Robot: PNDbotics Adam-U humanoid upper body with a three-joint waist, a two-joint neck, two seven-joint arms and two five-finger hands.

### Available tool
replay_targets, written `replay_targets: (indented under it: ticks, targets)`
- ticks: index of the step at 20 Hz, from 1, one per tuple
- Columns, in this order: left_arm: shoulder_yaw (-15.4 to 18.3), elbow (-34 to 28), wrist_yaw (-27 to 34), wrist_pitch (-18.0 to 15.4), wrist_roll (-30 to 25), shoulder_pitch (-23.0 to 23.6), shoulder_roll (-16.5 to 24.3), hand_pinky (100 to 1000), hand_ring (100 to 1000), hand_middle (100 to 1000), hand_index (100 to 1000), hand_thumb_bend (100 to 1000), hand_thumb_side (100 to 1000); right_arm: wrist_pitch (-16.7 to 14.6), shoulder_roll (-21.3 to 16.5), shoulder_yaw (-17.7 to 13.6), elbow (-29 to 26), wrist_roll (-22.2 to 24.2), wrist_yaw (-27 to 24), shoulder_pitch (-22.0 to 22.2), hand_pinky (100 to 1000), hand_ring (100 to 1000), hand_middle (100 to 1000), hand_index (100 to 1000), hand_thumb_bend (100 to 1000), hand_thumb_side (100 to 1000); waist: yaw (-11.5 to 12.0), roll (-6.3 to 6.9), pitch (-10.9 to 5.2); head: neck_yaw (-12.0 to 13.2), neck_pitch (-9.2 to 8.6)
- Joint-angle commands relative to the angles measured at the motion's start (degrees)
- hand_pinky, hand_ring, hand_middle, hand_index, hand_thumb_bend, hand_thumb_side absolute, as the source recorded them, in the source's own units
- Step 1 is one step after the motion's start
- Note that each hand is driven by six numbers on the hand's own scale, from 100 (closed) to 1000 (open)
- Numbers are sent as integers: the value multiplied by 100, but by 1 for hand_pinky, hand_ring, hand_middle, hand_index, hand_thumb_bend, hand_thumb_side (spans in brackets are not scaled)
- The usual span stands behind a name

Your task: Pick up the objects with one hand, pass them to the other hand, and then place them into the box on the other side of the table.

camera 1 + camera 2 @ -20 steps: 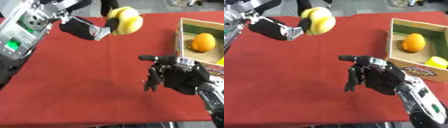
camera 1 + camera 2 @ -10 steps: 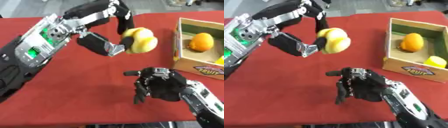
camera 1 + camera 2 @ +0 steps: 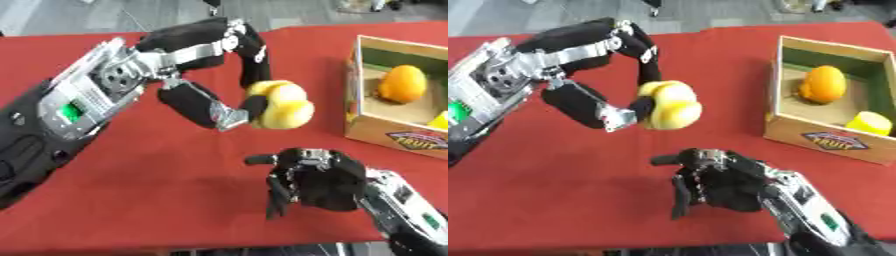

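Yellow fruit [image 3: 280, 104] sits pinched in the left hand [image 3: 229, 75], above the open, level right hand [image 3: 313, 178].

The left hand [image 3: 206, 75] has black padded fingers on silver links, its grey forearm bearing a green-lit panel; the right hand [image 3: 724, 185] is black with silver joints.

Box [image 3: 398, 131] (right side) cut off

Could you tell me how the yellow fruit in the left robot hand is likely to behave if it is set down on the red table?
The yellow fruit looks rounded and lumpy, so it would probably roll a little on the red table. Its skin looks smooth, perhaps slippery during the pass. The left robot hand curls round it without denting it, suggesting it is fairly stiff.
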Motion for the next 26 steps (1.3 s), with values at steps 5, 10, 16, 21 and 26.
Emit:
replay_targets:
  ticks: [5, 10, 16, 21, 26]
  targets:
    - [160, -269, -159, -130, -156, -98, 446, 647, 489, 438, 496, 100, 253, 91, -193, -53, -252, 7, 33, 95, 624, 460, 382, 1000, 100, 741, 27, 89, -111, 41, -16]
    - [177, -250, -55, -102, -111, -13, 544, 646, 488, 434, 491, 100, 253, 96, -182, -64, -239, -22, 68, 135, 624, 459, 381, 1000, 100, 753, 18, 92, -113, 51, -16]
    - [221, -417, 21, -158, -34, 9, 616, 649, 491, 436, 493, 100, 255, 94, -88, -113, -65, -63, -42, 208, 626, 458, 382, 1000, 179, 799, 8, 98, -105, 63, -16]
    - [269, -522, 24, -227, -12, 30, 724, 651, 494, 439, 496, 100, 254, 121, -47, -128, 84, 36, -237, 250, 628, 506, 431, 1000, 218, 797, 7, 101, -108, 55, -16]
    - [336, -552, -31, -284, 28, 105, 860, 652, 497, 443, 499, 100, 254, 79, -27, -143, 182, 128, -292, 271, 629, 571, 490, 1000, 227, 789, 15, 107, -105, 52, -16]
